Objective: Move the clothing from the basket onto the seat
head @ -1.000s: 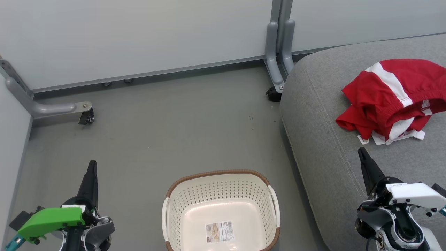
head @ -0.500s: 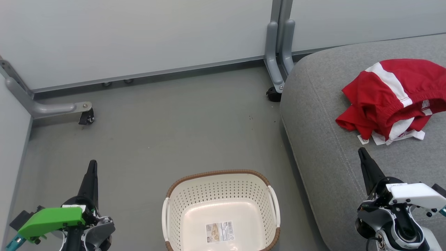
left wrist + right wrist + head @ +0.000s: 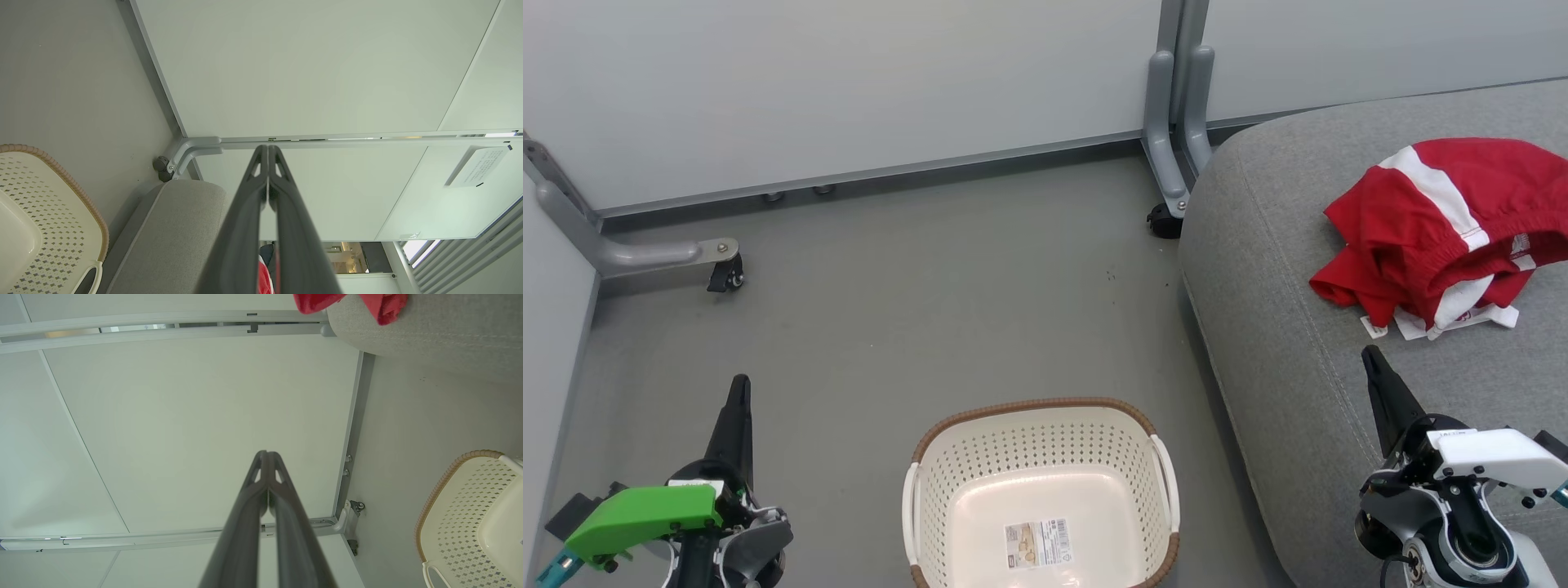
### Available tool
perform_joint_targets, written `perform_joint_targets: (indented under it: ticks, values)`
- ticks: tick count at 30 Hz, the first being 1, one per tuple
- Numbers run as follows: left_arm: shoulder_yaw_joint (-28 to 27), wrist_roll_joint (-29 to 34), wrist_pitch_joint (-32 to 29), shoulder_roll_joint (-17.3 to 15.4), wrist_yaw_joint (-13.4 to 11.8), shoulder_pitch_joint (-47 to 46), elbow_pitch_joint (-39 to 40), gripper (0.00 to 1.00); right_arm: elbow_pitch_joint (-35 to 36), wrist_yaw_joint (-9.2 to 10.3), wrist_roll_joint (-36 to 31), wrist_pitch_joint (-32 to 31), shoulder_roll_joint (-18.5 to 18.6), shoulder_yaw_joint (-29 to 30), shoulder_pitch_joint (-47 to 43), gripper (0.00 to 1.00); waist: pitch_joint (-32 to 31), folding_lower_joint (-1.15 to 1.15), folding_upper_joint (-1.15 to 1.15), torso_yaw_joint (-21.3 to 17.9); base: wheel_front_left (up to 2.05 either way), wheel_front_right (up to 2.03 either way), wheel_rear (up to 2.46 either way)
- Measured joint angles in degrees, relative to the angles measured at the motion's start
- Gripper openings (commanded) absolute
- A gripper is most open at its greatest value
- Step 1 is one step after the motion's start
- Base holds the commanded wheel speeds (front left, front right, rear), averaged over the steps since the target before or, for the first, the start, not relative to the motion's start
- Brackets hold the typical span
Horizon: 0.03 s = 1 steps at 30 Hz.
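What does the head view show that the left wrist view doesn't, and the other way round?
Head view adds: the barcode sticker on the floor of the basket, the right gripper, shut, and the broad white stripe of the red clothing lying on the seat.
Left wrist view adds: a paper notice on the wall panel and slats at the lower right.
Shared: basket, seat, the shut left gripper, a partition's caster foot, and some red clothing.

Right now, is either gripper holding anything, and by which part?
Nothing is held. The left gripper and right gripper are both shut empty; the clothing lies loose on the seat.
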<state>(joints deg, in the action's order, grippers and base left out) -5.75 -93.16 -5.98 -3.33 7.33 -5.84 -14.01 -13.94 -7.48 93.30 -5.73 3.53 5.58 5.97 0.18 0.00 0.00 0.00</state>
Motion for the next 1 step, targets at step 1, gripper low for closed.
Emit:
perform_joint_targets:
  ticks: [1]
  values:
    - [-0.01,0.00,0.00,0.01,0.00,0.00,0.00,0.00,0.00,0.00,-0.01,0.00,-0.01,0.01,0.00,0.00,0.00,0.00,0.00,0.00,0.00,0.00,0.00]
